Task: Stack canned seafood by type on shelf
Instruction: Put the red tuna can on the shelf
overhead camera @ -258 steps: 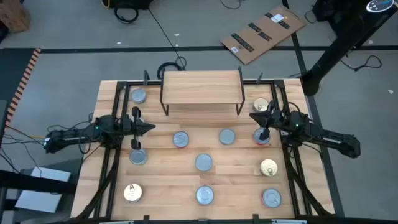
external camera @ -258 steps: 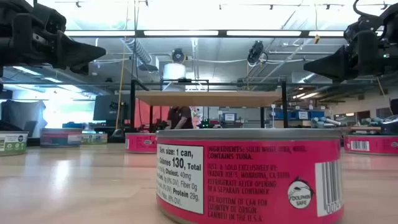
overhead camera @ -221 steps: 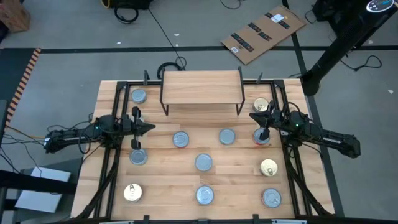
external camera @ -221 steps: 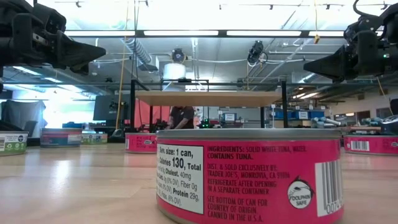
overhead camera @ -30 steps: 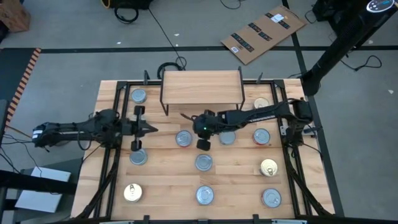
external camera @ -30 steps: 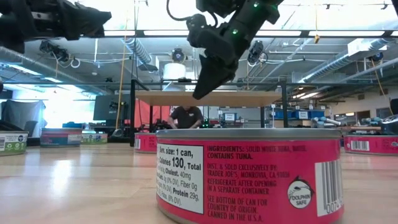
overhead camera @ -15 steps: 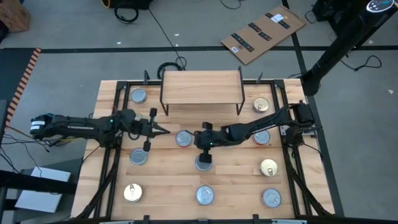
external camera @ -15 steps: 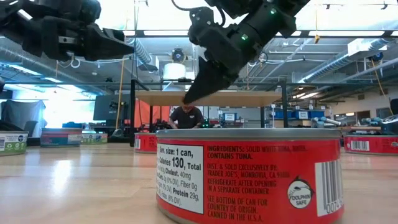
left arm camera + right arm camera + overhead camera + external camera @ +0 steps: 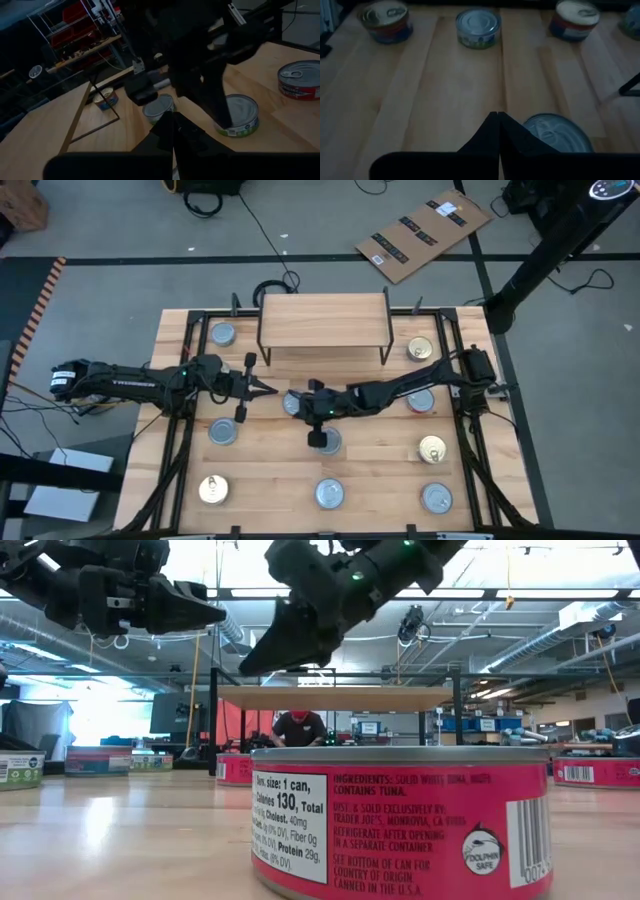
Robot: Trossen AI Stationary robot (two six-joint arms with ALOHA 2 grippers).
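Observation:
Several round tins of canned seafood stand upright on the wooden tabletop, none of them held, among them one [image 9: 222, 335] at the far left and a gold-topped one [image 9: 432, 448] at the right. The shelf [image 9: 325, 320] stands at the far middle with nothing on its board. My right gripper [image 9: 289, 406] reaches across from the right, shut and tipped downward, in the air just above and beside a silver-topped tin [image 9: 557, 135]. My left gripper [image 9: 272, 388] is shut too, pointing level toward the right, close to the right gripper's tip.
A red-labelled tin [image 9: 400, 825] stands close in front of the low camera. A black frame [image 9: 190, 315] runs around the tabletop. My right arm [image 9: 400, 392] lies over the middle row of tins. Bare wood [image 9: 270, 470] shows between the near tins. A person [image 9: 298, 728] sits in the room beyond the shelf.
My right gripper has come away from the shelf's front, moving toward the near edge and well to the left, and has tipped further down over the middle tins. My left gripper has advanced toward the table's right. One middle tin has moved slightly right.

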